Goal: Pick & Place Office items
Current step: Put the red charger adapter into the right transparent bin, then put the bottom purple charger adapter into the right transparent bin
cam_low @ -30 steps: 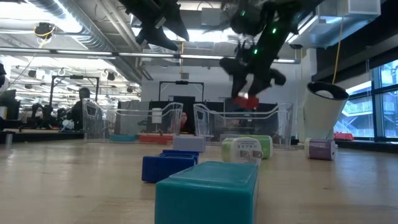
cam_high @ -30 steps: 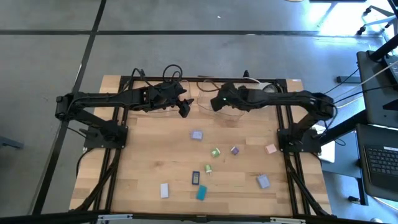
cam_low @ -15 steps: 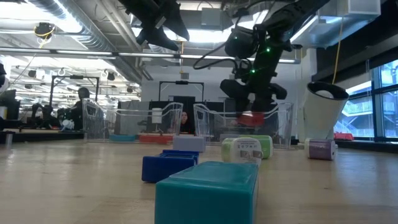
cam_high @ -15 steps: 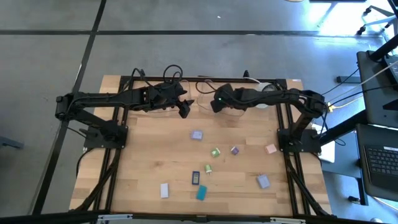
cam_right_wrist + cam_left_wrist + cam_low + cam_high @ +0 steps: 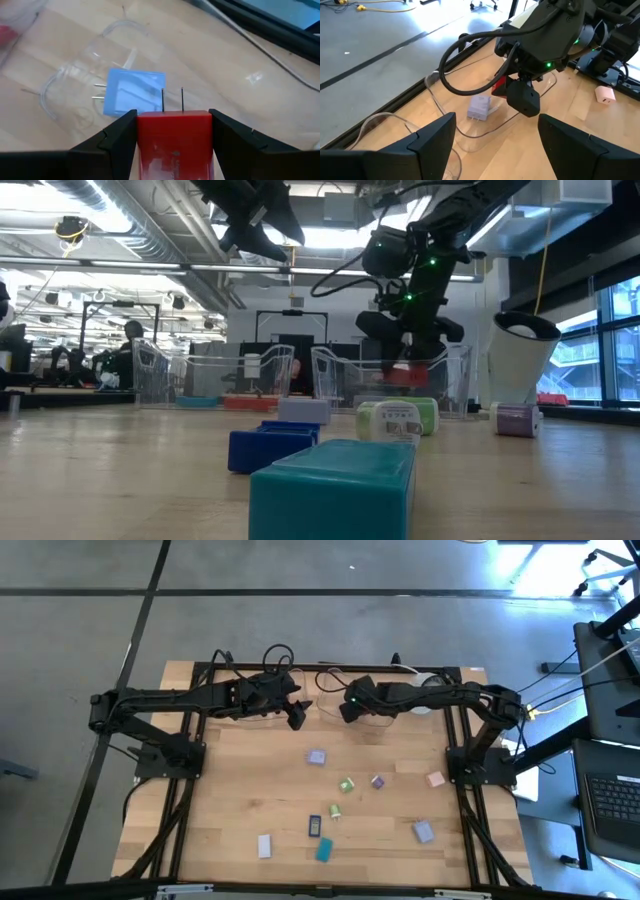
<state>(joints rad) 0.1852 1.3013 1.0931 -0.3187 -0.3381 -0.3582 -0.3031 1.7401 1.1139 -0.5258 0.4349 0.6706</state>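
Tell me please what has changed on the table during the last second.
The right gripper, jaws shut on the red piece, came almost straight down over the right clear tray. The left gripper stayed open and raised, and the loose pieces on the table did not move.

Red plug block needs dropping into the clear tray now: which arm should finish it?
Right. The right gripper holds the red block between its fingers, directly above the clear tray with a lilac block inside. The left gripper is open, empty, beside it.
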